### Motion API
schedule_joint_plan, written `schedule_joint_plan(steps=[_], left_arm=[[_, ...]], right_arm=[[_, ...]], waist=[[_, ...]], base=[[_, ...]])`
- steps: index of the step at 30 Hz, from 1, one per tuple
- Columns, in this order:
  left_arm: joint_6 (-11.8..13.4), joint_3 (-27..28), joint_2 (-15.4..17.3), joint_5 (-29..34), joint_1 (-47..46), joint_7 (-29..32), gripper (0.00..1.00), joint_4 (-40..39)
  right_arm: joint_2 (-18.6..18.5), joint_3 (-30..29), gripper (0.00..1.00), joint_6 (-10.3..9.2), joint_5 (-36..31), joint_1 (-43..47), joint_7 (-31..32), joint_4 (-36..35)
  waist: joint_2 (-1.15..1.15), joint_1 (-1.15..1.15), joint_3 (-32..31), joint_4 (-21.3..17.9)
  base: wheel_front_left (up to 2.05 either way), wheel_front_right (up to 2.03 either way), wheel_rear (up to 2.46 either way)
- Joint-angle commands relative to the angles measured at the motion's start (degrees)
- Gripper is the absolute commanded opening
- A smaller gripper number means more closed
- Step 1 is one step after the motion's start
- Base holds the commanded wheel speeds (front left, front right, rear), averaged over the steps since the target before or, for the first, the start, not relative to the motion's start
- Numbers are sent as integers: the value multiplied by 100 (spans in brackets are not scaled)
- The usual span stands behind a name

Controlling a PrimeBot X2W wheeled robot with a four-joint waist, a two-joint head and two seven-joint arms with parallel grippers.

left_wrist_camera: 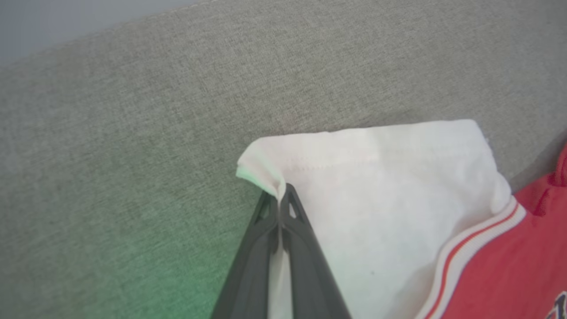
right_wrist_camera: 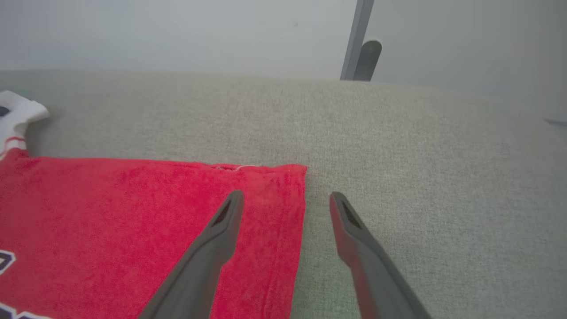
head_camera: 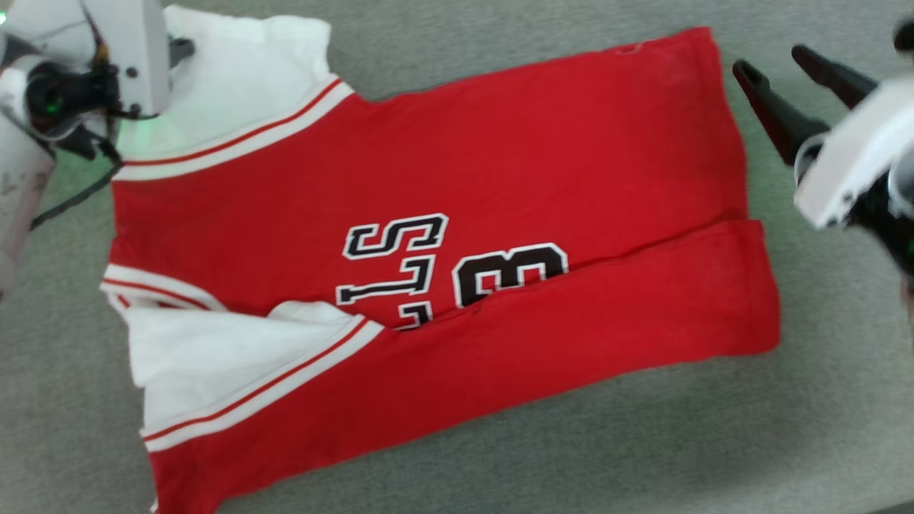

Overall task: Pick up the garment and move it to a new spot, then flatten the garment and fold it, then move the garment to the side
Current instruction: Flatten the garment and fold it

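Observation:
The garment [head_camera: 443, 214] is a red jersey with white sleeves, stripe trim and black lettering, spread on the grey fabric surface with its near long edge folded over the middle. In the left wrist view my left gripper [left_wrist_camera: 282, 191] is shut on the corner of the white sleeve [left_wrist_camera: 376, 186], a pinch of cloth bunched at its tips. In the head view that arm's wrist covers the far left sleeve [head_camera: 235, 78]. My right gripper [head_camera: 772, 58] stands open beside the garment's far right corner [right_wrist_camera: 283, 177], one finger over the red cloth, the other over bare surface.
The grey woven surface [head_camera: 500, 457] runs all around the garment. Behind its far edge in the right wrist view are a pale wall and a grey upright post [right_wrist_camera: 356, 40].

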Motion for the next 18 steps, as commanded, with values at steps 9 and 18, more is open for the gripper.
schedule_joint_plan(steps=[9,18], left_arm=[[-11,-300,-135,-184,-220,-173,0,-276],[-11,-603,-218,-365,-353,-382,0,-487]], right_arm=[[-166,647,100,-3,116,-1514,1319,1831],[-144,956,58,-3,356,-2114,1659,2946]], waist=[[0,0,225,503],[0,0,287,719]], base=[[0,0,0],[0,0,0]])
